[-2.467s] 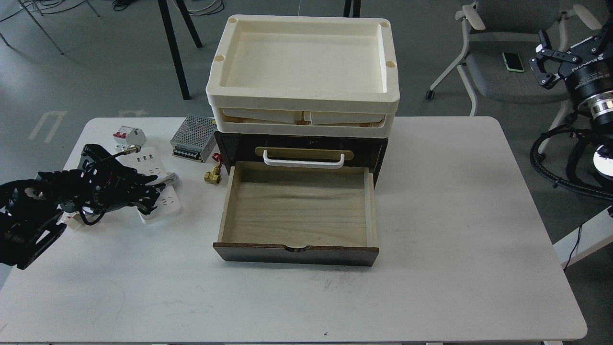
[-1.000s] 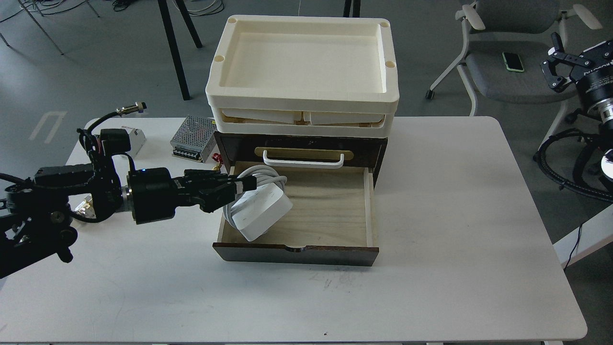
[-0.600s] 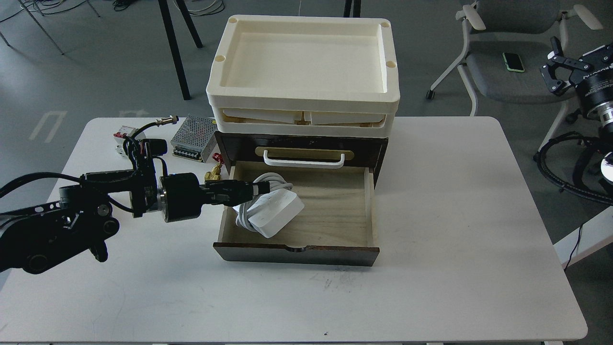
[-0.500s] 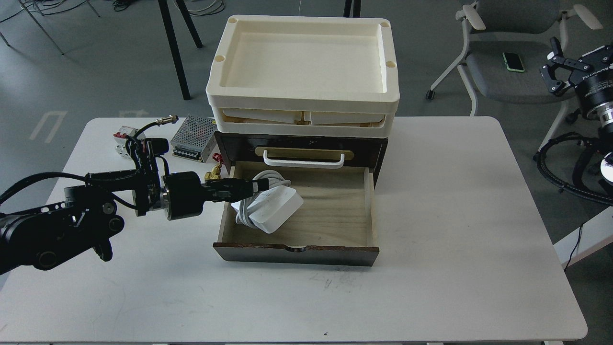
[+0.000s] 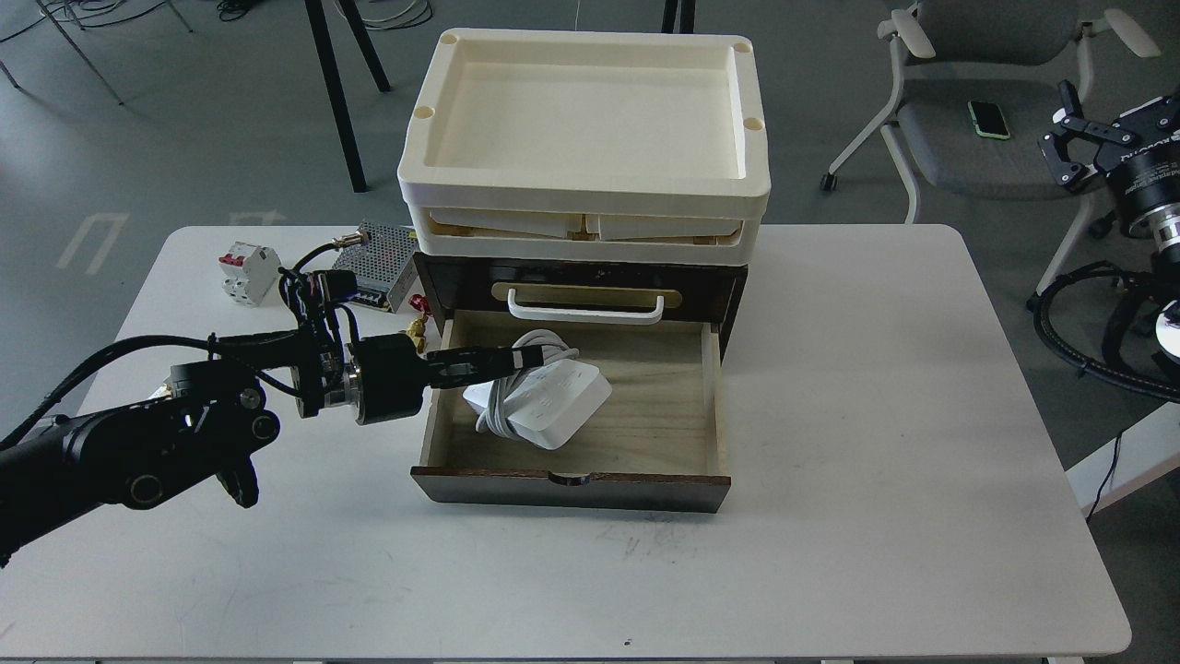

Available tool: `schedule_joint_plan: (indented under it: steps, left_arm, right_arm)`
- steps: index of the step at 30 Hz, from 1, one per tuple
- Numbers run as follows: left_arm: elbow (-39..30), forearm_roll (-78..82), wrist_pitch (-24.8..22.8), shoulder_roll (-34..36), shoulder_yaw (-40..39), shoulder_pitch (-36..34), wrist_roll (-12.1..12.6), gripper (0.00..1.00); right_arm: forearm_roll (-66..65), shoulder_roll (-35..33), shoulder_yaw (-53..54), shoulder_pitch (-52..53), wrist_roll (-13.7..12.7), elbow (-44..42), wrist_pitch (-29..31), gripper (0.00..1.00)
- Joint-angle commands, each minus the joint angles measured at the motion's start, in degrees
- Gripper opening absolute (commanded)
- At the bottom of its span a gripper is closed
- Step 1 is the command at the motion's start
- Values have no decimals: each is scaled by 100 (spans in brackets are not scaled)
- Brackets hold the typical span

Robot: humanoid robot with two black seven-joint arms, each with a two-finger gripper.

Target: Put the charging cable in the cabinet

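Note:
The charging cable (image 5: 553, 404), a white power strip with its cord coiled round it, is inside the open light wood drawer (image 5: 645, 433) of the dark brown cabinet (image 5: 461, 277), towards the drawer's left half. My left gripper (image 5: 521, 361) reaches in over the drawer's left wall and is shut on the coiled cord at the strip's back edge; the strip sits tilted, low over the drawer floor. My right gripper (image 5: 1069, 138) is raised far right, off the table, open and empty.
Cream trays (image 5: 581, 120) are stacked on the cabinet. A white handle (image 5: 584, 312) sits above the drawer. A white-and-red circuit breaker (image 5: 247, 270), a silver mesh power supply (image 5: 387, 258) and a brass fitting (image 5: 415, 327) lie at the back left. A chair with a phone (image 5: 988, 118) stands beyond the table.
My left gripper lifted the power strip from the table's left side, carried it right over the drawer's wall and lowered it into the drawer. The right gripper shifted only slightly.

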Motion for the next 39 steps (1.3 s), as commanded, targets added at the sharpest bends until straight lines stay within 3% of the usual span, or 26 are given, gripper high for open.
schedule_joint_plan:
  steps: [1,16,25,28,35,36,38,39]
  left_arm:
    - [3,-180,-16,-5,-3,-8,0,2]
    - [108,-594,150,57,-12,36,0,1]
    - [697,-550,555,-408,58,203,0,2]
    - [698,-550,581,-479,49,238,0,7]
    - [698,-559,555,-629,41,247,0,43]
    - [698,-559,546,-629,49,247,0,49]
    - [689,-568,546,-637,23,255,0,75]
    - [680,-568,537,-655,14,256,0,78]
  right_arm:
    - [9,1,8,-23,1,9,0,100]
    - [9,1,43,-85,1,10,0,100]
    - [9,1,43,-111,1,10,0,100]
    - [9,1,43,-129,1,10,0,100]
    - [9,-78,52,-129,1,10,0,100]
    - [9,-87,52,-129,1,10,0,100]
    - [9,-87,61,-155,1,10,0,100]
    - [9,-87,61,-173,1,10,0,100]
